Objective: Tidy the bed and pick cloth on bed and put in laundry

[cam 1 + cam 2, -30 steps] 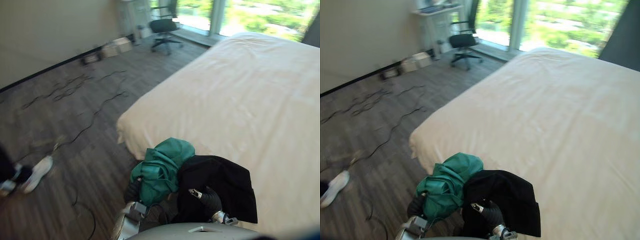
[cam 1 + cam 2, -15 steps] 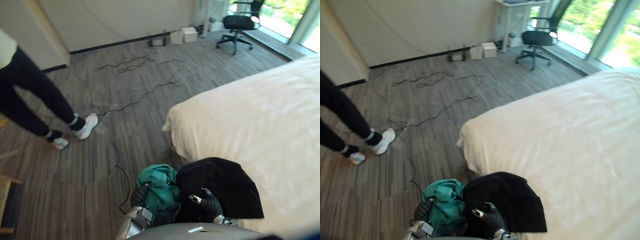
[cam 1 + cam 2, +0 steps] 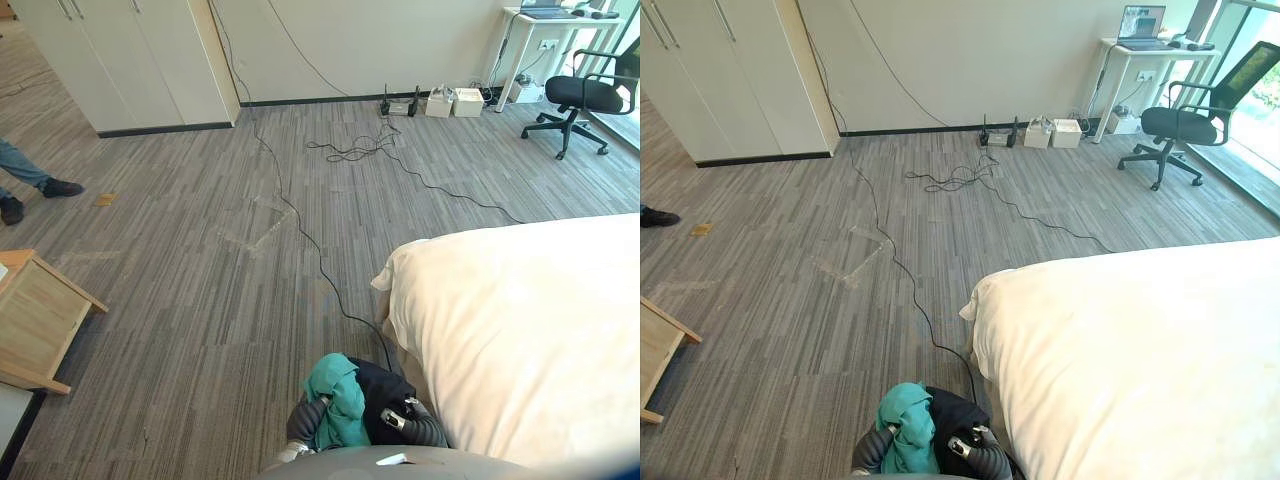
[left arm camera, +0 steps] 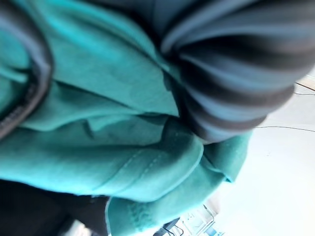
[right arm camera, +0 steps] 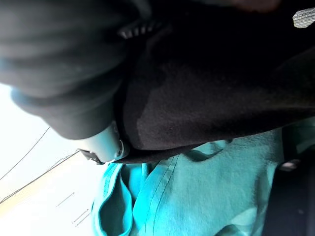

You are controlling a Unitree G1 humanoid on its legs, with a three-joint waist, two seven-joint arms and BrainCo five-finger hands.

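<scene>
Teal cloth (image 3: 335, 397) and black cloth (image 3: 384, 390) sit bundled just off the bed's (image 3: 520, 320) corner, against my left hand (image 3: 302, 421) and right hand (image 3: 424, 432). Both hands are buried in fabric, left gripping the teal cloth, right the black.

Teal cloth (image 3: 335, 400): crumpled, bunched in thick folds, stitched hem visible in wrist views; at 6 o'clock in head views, off bed, above floor (image 3: 200, 300). Black cloth (image 3: 385, 390): bunched, touching teal cloth on its 3 o'clock side. Bed (image 3: 520, 330): cream cover, smooth, soft creases, at 4 o'clock; its near corner just beside black cloth.
</scene>
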